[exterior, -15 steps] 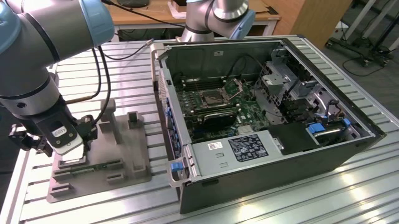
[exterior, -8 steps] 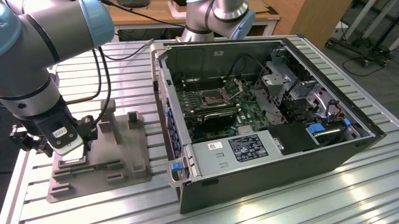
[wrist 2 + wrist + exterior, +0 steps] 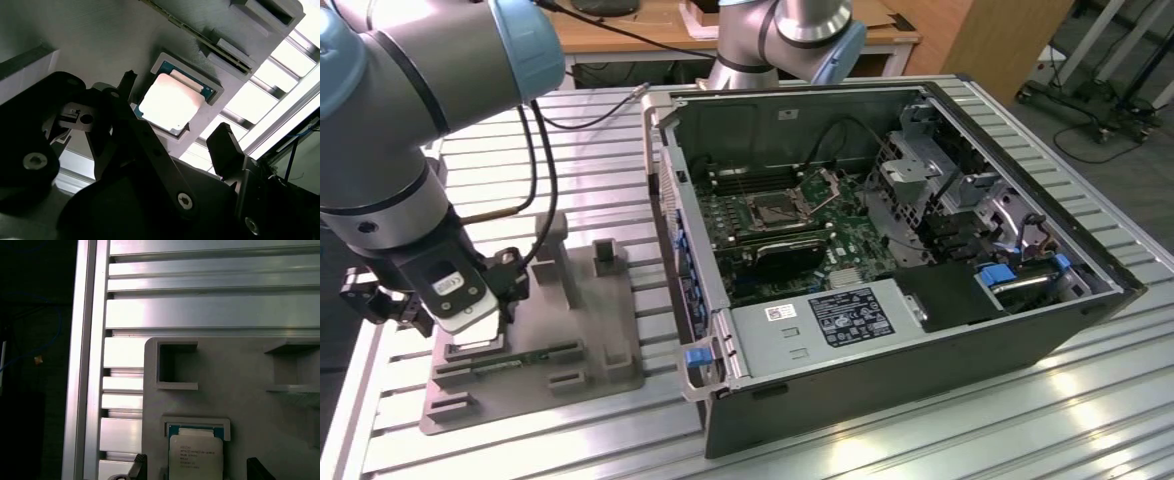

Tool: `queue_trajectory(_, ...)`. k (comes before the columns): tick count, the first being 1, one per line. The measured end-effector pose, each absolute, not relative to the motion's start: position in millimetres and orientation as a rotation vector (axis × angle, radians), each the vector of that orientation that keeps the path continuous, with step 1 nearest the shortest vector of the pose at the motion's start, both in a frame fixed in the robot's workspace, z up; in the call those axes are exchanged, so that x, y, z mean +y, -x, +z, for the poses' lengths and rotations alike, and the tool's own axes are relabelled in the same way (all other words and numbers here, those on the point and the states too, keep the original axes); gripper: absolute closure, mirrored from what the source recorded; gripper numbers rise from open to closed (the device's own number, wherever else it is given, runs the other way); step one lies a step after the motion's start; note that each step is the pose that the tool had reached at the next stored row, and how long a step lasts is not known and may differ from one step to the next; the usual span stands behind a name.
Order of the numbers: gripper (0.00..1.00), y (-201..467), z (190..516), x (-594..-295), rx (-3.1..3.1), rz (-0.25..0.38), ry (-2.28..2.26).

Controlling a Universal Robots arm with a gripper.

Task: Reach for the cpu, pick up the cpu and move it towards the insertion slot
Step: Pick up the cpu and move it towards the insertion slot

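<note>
The cpu [image 3: 170, 102] is a flat square chip with a bright silvery top and a thin rim. It lies in its recess in the grey fixture block [image 3: 100, 35]; the first wrist view shows the same cpu [image 3: 195, 456]. My gripper [image 3: 177, 112] hangs just above it, open, with one dark fingertip [image 3: 128, 80] on each side and clear of the chip. In the exterior view the gripper [image 3: 464, 335] is low over the fixture block [image 3: 587, 340] at the exterior view's left. The insertion slot [image 3: 774, 210] is the square framed socket on the motherboard inside the open computer case [image 3: 881, 390].
A narrow green memory stick [image 3: 520, 356] lies in the fixture block beside the cpu recess. The block stands on a ribbed aluminium table [image 3: 961, 440]. A second arm's base [image 3: 787, 40] stands behind the case. Cables [image 3: 540, 140] hang from my arm.
</note>
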State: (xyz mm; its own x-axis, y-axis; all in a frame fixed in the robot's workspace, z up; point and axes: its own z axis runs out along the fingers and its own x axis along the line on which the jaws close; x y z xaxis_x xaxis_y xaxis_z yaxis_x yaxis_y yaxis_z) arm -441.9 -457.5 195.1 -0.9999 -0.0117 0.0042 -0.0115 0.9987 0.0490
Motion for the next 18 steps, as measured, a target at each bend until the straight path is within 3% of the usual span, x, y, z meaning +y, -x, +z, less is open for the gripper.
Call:
queue_trajectory(14,0.16,441.9,178.6,-452.6,-3.133,-0.076,0.014)
queue_trajectory(18,0.23,441.9,178.6,-452.5,-3.133,-0.076,0.016)
